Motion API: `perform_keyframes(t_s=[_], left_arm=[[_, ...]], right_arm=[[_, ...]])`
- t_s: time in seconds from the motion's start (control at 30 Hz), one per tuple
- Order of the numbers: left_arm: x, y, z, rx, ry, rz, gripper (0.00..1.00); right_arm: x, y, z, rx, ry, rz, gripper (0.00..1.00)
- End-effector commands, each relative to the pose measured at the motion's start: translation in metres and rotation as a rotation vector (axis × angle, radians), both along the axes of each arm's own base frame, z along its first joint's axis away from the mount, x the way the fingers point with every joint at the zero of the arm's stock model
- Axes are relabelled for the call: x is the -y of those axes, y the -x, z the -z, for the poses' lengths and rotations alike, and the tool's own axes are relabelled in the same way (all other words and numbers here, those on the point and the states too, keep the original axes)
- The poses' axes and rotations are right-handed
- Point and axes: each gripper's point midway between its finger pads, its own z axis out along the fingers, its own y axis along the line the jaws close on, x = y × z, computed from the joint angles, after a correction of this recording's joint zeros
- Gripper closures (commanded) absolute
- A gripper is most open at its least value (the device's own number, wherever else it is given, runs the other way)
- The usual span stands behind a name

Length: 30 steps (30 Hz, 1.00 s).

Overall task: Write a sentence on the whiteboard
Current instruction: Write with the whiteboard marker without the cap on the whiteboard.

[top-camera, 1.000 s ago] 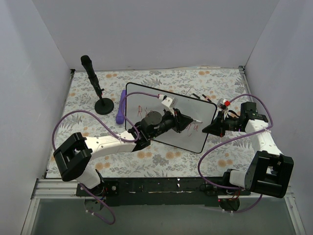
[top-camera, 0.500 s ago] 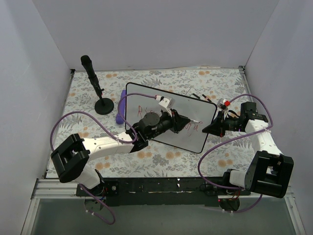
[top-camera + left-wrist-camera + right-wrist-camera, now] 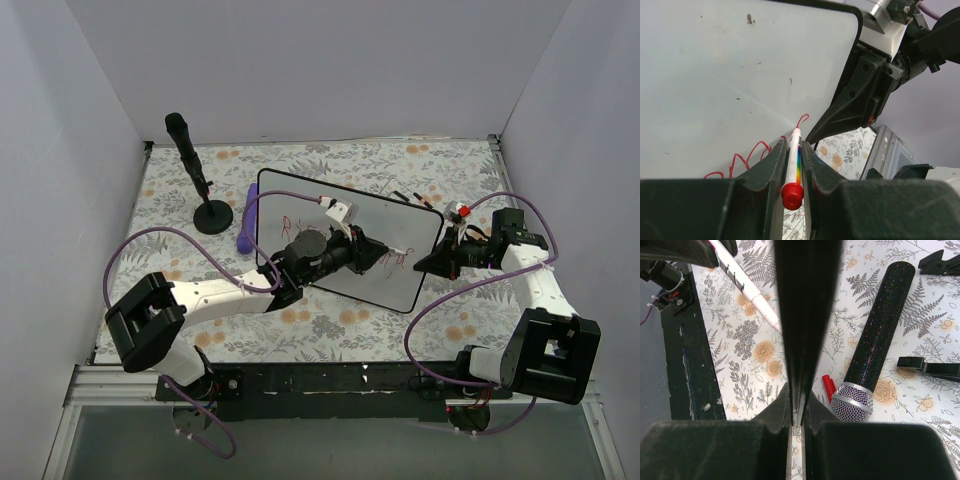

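Left wrist view: my left fingers [image 3: 771,167] pinch the marker [image 3: 794,160], tip at the whiteboard [image 3: 740,75] mid-frame, partway through the sentence [image 3: 747,159]. My right fingers [image 3: 776,412] clamp the board's edge. Next stroke likely needs steady pressure, heading right.

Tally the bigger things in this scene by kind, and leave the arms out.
whiteboard: 1
marker: 1
microphone: 1
black stand: 1
purple stick-shaped object: 1
Total: 5
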Motion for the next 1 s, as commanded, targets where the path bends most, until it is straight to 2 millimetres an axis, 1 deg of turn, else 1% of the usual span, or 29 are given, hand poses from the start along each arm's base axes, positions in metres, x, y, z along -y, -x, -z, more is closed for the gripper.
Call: perform_keyframes(t_s=[0.0, 0.17, 0.27, 0.3, 0.33, 0.5, 0.67, 0.77, 0.97], left_arm=[[0.002, -0.009, 0.0, 0.013, -0.017, -0.009, 1.0], [0.006, -0.01, -0.002, 0.016, -0.013, 0.0, 1.0], [0.007, -0.01, -0.008, 0.023, 0.001, 0.001, 1.0], [0.007, -0.01, -0.013, 0.026, 0.015, 0.001, 1.0], [0.009, -0.003, -0.017, 0.029, 0.028, 0.038, 1.0], [0.005, 0.007, -0.038, 0.053, 0.082, 0.07, 1.0], [0.005, 0.018, -0.054, 0.061, 0.13, 0.122, 1.0], [0.007, 0.02, -0.057, 0.065, 0.141, 0.137, 1.0], [0.018, 0.013, -0.05, 0.055, 0.126, 0.14, 1.0]], right_arm=[[0.001, -0.002, 0.001, 0.046, 0.045, -0.011, 0.99], [0.0, -0.002, 0.001, 0.045, 0.043, -0.013, 0.99], [0.001, -0.002, 0.001, 0.046, 0.043, -0.011, 0.99], [0.001, -0.002, 0.001, 0.046, 0.045, -0.011, 0.99], [0.001, -0.002, 0.002, 0.043, 0.044, -0.011, 0.99], [0.001, -0.002, 0.001, 0.046, 0.045, -0.011, 0.99], [0.001, -0.002, 0.001, 0.044, 0.045, -0.013, 0.99], [0.001, -0.002, 0.001, 0.045, 0.043, -0.013, 0.99], [0.001, -0.002, 0.001, 0.045, 0.043, -0.011, 0.99]])
